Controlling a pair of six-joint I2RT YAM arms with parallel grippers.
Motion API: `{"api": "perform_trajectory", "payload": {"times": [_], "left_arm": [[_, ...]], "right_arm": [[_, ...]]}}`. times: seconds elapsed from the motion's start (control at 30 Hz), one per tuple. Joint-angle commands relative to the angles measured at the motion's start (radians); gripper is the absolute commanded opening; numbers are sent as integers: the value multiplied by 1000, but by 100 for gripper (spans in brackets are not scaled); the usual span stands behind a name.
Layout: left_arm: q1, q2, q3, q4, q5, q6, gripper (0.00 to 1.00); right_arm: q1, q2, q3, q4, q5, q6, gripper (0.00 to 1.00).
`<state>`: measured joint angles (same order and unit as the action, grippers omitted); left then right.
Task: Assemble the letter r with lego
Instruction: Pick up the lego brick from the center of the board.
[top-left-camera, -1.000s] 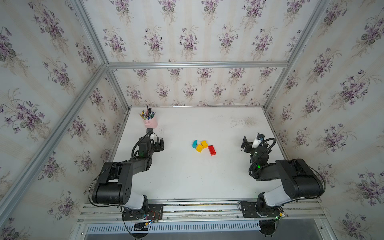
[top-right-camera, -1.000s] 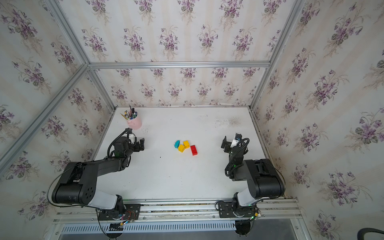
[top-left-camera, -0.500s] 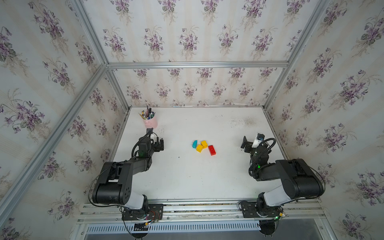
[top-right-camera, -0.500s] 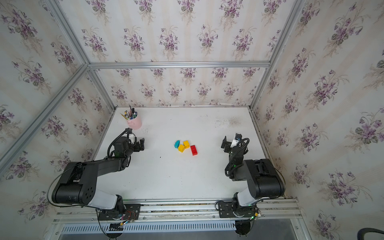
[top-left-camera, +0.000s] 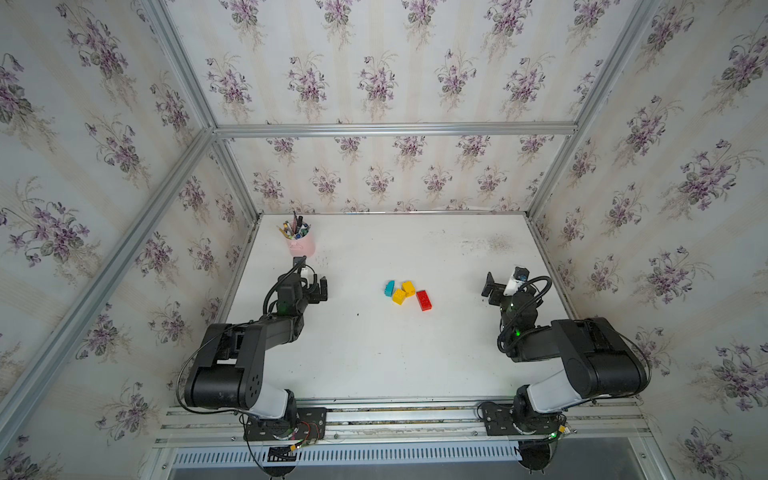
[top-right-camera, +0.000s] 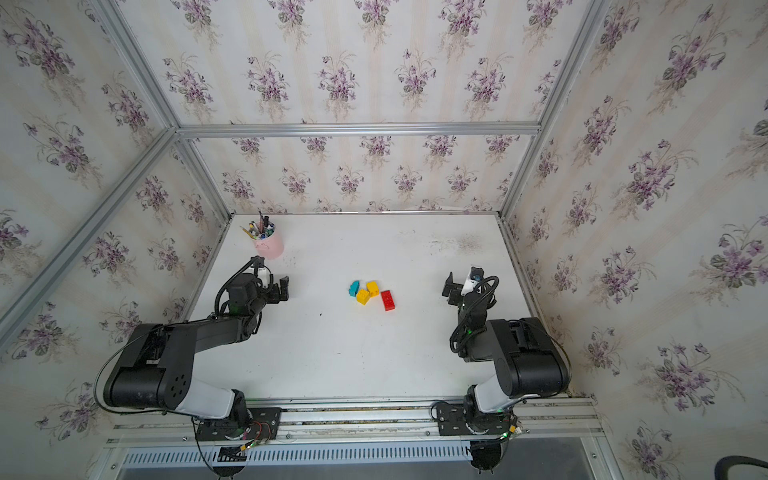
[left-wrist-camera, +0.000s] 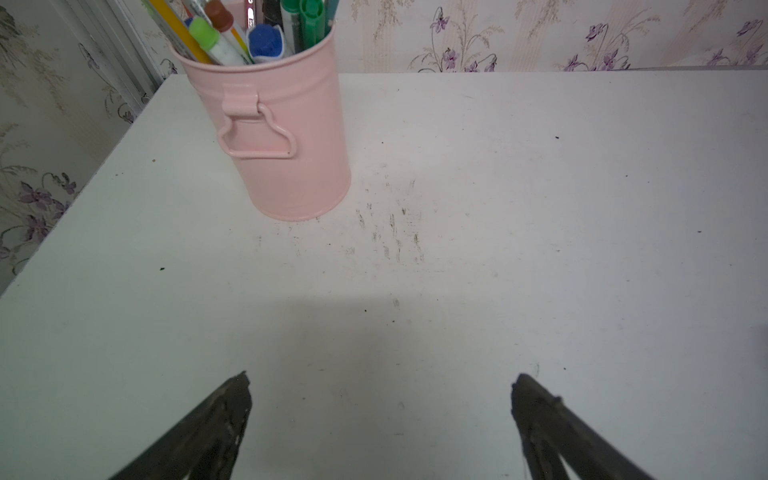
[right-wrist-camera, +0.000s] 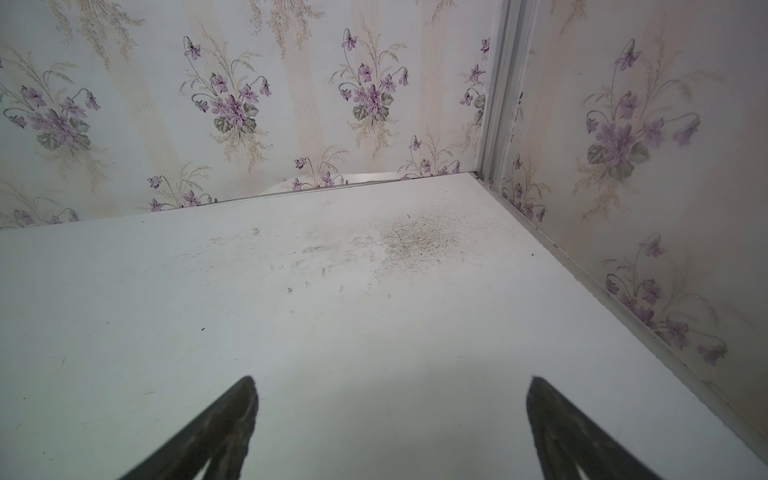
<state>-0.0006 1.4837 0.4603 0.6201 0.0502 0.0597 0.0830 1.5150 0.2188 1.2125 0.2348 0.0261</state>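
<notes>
Violet-sprigged wallpaper (top-left-camera: 374, 83) lines the booth around a scuffed white tabletop (top-left-camera: 374, 353). In both top views the lego lies loose near the table's middle. A small teal plastic brick (top-left-camera: 389, 288) sits just beside two squarish yellow studded bricks (top-left-camera: 408, 287), which touch or nearly touch each other. A longer red studded brick (top-left-camera: 424, 300) lies a little apart, on the side toward the right arm. Nothing is stacked, so I judge the letter not begun. The red brick's long axis runs roughly from the robot's edge toward the back wall, slightly slanted. The left gripper (top-left-camera: 314, 282) and the right gripper (top-left-camera: 502, 284) sit low near the table, well apart from the cluster, which lies between them. Teal faces the left arm and red the right, and neither arm looks clearly nearer. A pink metal pen cup (top-left-camera: 300, 245) full of markers stands near the left gripper, toward the back corner.

The left wrist view shows two dark fingers (left-wrist-camera: 224, 419) spread wide over bare table, with the pen cup ahead and no brick in sight.

The right wrist view shows much the same: fingers (right-wrist-camera: 561, 428) wide apart, holding nothing, facing the back corner. Each gripper points at the back wall, so the bricks lie off to its inner side. The coming reach probably calls for a swing inward first.
</notes>
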Motion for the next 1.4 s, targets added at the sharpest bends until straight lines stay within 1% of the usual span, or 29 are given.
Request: {"api": "perform_trajectory", "payload": {"times": [0.0,0.03,0.1,0.13,0.23,0.3,0.37,0.43,0.53,0.57,0.63,0.7,0.73,0.77,0.83,0.87,0.97,1.03,1.1,1.13,1.17,1.27,1.37], "left_arm": [[0,-118,51,-105,-53,-23,100],[0,-178,78,-187,-86,-38,100],[2,-302,121,-312,-172,-97,100],[7,-369,158,-395,-193,-128,100],[22,-514,271,-609,-200,-194,100],[23,-576,325,-721,-240,-265,100],[24,-623,355,-786,-224,-275,100],[25,-651,374,-836,-167,-279,100],[23,-666,383,-886,-81,-293,100],[22,-668,382,-898,-57,-309,100],[10,-666,364,-898,-4,-323,100],[-27,-658,349,-901,10,-339,100],[-60,-651,343,-902,7,-342,100],[-103,-642,339,-903,-12,-342,100],[-207,-615,341,-912,-100,-331,100],[-263,-597,346,-919,-148,-322,100],[-354,-540,361,-940,-214,-322,100],[-374,-513,363,-953,-214,-350,100],[-381,-501,351,-956,-198,-373,98],[-383,-502,342,-958,-199,-389,98],[-384,-505,330,-957,-198,-400,98],[-388,-520,303,-960,-186,-418,97],[-388,-536,289,-970,-191,-423,96]], "right_arm": [[1,-96,69,-154,-71,-28,100],[0,-150,113,-260,-69,-25,100],[-3,-270,159,-368,-43,22,100],[-2,-340,186,-423,-50,44,100],[-7,-506,278,-598,-106,138,100],[-8,-597,299,-648,-151,188,100],[-9,-679,287,-659,-236,194,100],[-9,-725,295,-717,-298,222,98],[-7,-723,308,-818,-419,274,95],[-5,-709,303,-837,-462,297,95],[18,-665,299,-877,-511,310,90],[88,-618,318,-940,-480,288,87],[146,-593,330,-967,-427,266,87],[207,-564,344,-984,-374,241,87],[297,-491,383,-1002,-292,219,88],[322,-439,416,-1017,-293,216,87],[364,-259,551,-1095,-315,214,81],[404,-133,663,-1180,-283,186,74],[447,-3,788,-1279,-232,144,71],[504,63,861,-1342,-200,121,68],[530,128,933,-1404,-156,108,66],[578,286,1107,-1539,-89,87,61],[602,393,1223,-1609,-92,93,59]]}}
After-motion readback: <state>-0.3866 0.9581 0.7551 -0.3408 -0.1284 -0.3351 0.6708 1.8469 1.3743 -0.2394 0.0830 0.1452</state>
